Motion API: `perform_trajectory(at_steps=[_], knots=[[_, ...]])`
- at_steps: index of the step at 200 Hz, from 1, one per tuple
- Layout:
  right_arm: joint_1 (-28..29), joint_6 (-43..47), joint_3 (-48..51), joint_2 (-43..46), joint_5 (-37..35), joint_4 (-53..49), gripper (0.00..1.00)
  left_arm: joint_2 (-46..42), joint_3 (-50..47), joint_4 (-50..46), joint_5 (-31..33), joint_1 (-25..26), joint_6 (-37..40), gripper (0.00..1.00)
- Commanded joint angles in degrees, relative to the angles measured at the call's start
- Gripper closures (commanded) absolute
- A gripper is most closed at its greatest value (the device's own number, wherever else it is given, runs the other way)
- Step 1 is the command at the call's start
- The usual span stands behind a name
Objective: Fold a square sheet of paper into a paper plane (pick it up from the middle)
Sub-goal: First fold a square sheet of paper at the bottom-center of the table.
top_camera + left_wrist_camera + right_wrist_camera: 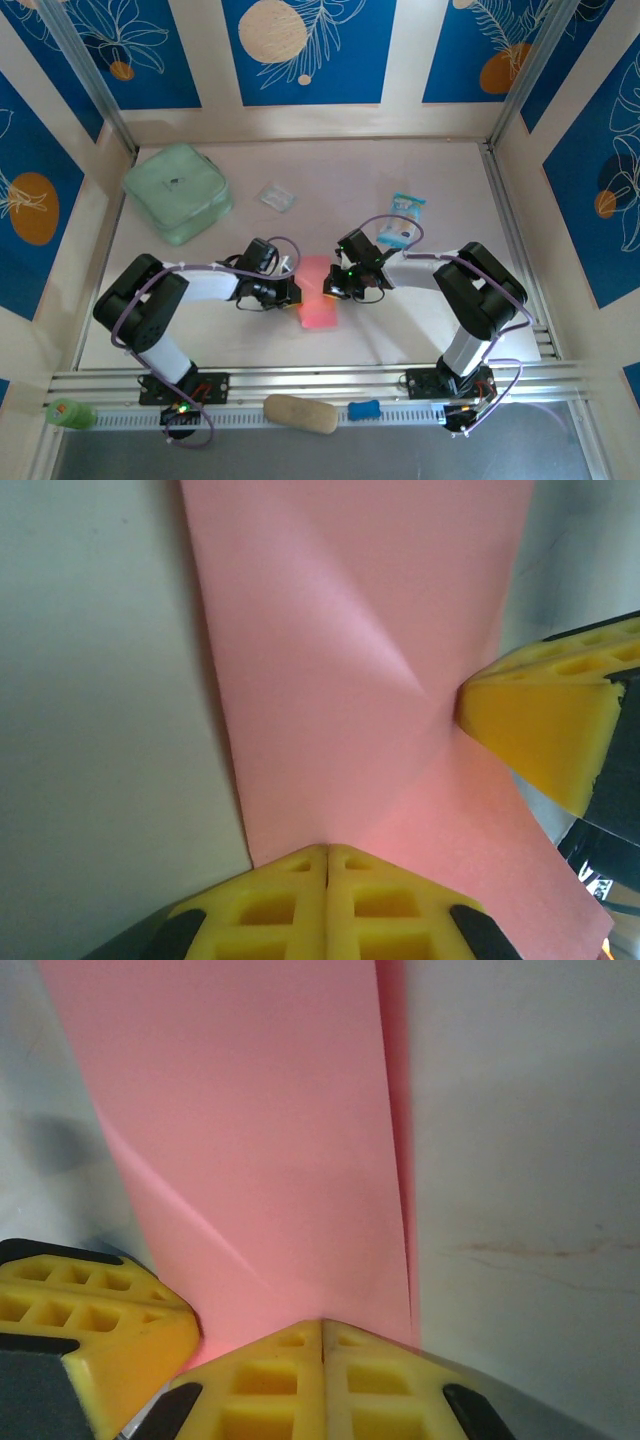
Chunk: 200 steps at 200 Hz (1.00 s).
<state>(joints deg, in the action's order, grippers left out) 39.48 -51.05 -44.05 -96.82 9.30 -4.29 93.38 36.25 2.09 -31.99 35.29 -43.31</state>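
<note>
The salmon-pink square sheet of paper (318, 292) lies on the table between the two arms, folded into a narrow upright rectangle. My left gripper (293, 293) meets it from the left and my right gripper (331, 287) from the right. In the left wrist view the shut yellow tips of the left gripper (327, 848) rest on the paper's (360, 660) near edge, with a shallow crease running toward the right gripper's fingers (545, 725). In the right wrist view the right gripper (321, 1322) is shut with its tips on the paper (260, 1140), whose right side shows two stacked layers. Nothing sits between either pair of jaws.
A mint-green pouch (178, 192) lies at the back left, a small clear wrapper (277, 196) behind the paper, and a blue-and-white snack packet (402, 220) at the back right. On the front rail sit a tan oblong (300, 413), a blue piece (364, 409) and a green item (68, 413).
</note>
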Motion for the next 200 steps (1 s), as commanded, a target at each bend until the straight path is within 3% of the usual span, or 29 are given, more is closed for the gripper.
perform_trajectory(at_steps=[1, 62, 123, 162, 200], knots=[[0.85, -0.54, 3.18, -1.58, -2.40, -8.15, 1.00, -1.33, -1.39, -6.70, 2.40, 0.42, 1.54, 1.00], [0.94, -0.59, 2.92, -1.44, -2.62, -8.54, 1.00, -6.47, 0.05, -0.09, -3.18, 1.24, -7.03, 1.00], [0.95, -0.63, 2.92, -1.23, -2.76, -8.88, 1.00, -2.72, -4.75, 3.62, -3.76, 2.41, -7.17, 1.00], [0.95, -0.81, 3.36, -1.05, -2.96, -8.80, 1.00, -1.10, -8.50, 0.54, -0.84, 2.37, -2.40, 1.00], [0.94, -0.71, 3.25, -0.83, -3.07, -9.20, 1.00, -4.49, -8.66, -0.38, -0.12, 2.41, -2.64, 1.00]])
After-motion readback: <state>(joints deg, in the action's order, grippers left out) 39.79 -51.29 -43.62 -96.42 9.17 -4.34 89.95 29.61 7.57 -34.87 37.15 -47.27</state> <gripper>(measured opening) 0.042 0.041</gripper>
